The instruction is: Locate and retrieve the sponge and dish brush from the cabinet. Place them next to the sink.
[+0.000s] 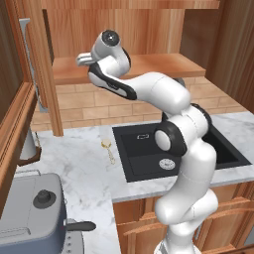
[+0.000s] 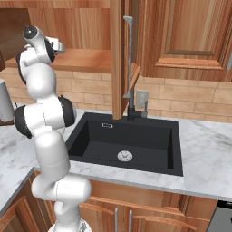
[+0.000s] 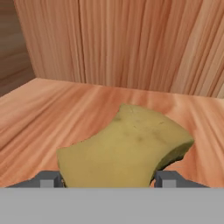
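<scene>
I have the arm reaching up into the open cabinet (image 1: 149, 30), with the hand over the wooden shelf (image 1: 163, 64). The door (image 2: 118, 59) stands open edge-on above the sink (image 2: 131, 140), its grey handle (image 2: 129, 54) facing right. In the hand view the cabinet's back wall is close ahead and a side wall closes the left; bare shelf lies to the left and right of the sponge (image 3: 127, 148). My pincer (image 3: 107, 179) straddles the sponge, a fingertip (image 3: 48, 179) on each side at its edges, the jaws wide and apparently closed onto it. The brush (image 1: 107, 149) lies on the counter (image 1: 74, 163) just left of the sink.
</scene>
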